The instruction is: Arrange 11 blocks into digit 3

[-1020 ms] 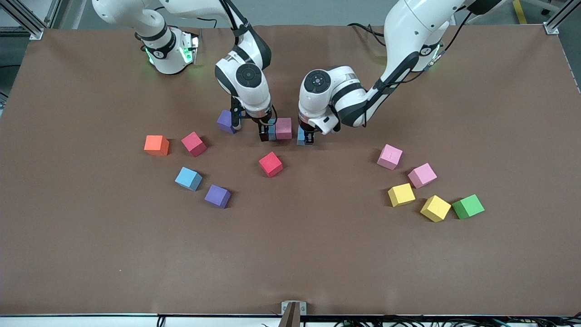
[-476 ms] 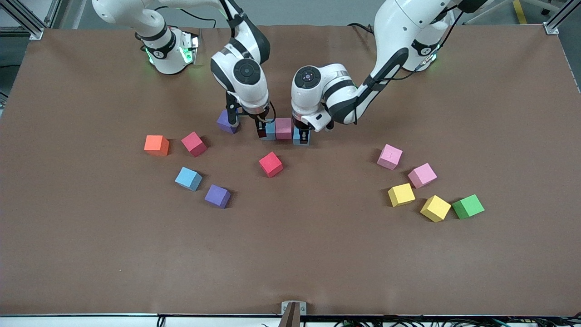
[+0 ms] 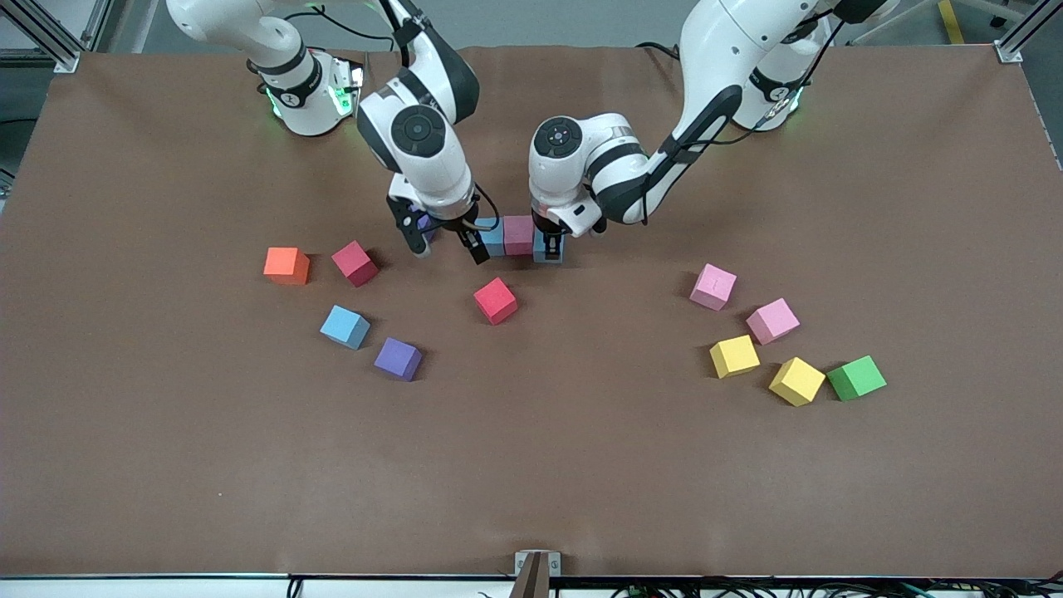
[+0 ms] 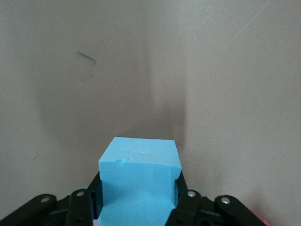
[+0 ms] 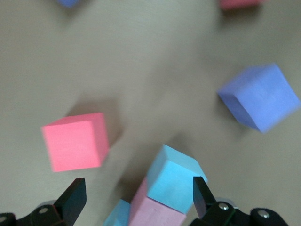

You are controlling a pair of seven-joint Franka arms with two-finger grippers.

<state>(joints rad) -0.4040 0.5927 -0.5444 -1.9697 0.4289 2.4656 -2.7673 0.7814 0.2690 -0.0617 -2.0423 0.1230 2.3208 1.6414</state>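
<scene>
Three blocks in a row mid-bench: light blue (image 3: 492, 237), pink (image 3: 519, 234), light blue (image 3: 548, 250) clamped by the left gripper (image 3: 549, 247). Eleven cubes lie loose. Right gripper (image 3: 443, 245) hovers, fingers wide apart.

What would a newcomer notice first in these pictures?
Probably the two arms meeting mid-table over a short row of blocks: the left gripper is shut on a blue block at the row's end, while the right gripper hangs open beside it. Next, the bright cubes scattered nearer the camera, such as the red block and the green cube.
</scene>
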